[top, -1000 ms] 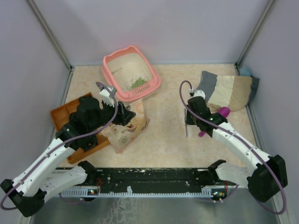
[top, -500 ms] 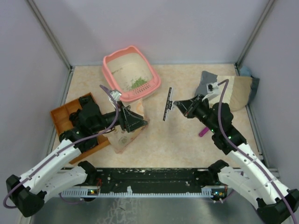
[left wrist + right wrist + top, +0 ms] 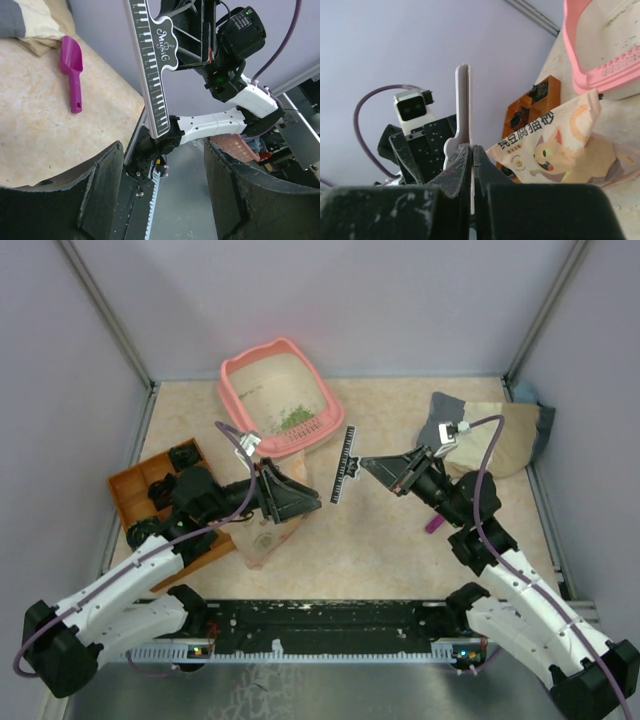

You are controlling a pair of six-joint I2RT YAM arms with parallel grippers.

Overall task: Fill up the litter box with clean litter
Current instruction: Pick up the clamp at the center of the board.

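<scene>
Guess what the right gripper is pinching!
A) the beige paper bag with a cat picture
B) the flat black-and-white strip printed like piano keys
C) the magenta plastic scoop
B: the right gripper is shut on the flat black-and-white piano-key strip, held up in the air, while the magenta plastic scoop lies on the table.

Three smooth pale lavender-grey wall panels close the space in: a back wall (image 3: 340,300), a left wall (image 3: 50,390) and a right wall (image 3: 600,410). They meet at two slim grey metal corner posts (image 3: 105,310) (image 3: 545,310) that lean outward toward the top. The floor is a beige speckled tabletop (image 3: 370,530) with a stone-like pattern. A brushed grey metal ledge (image 3: 330,695) runs along the near edge. The light is soft and even, and the shadows are faint.
</scene>
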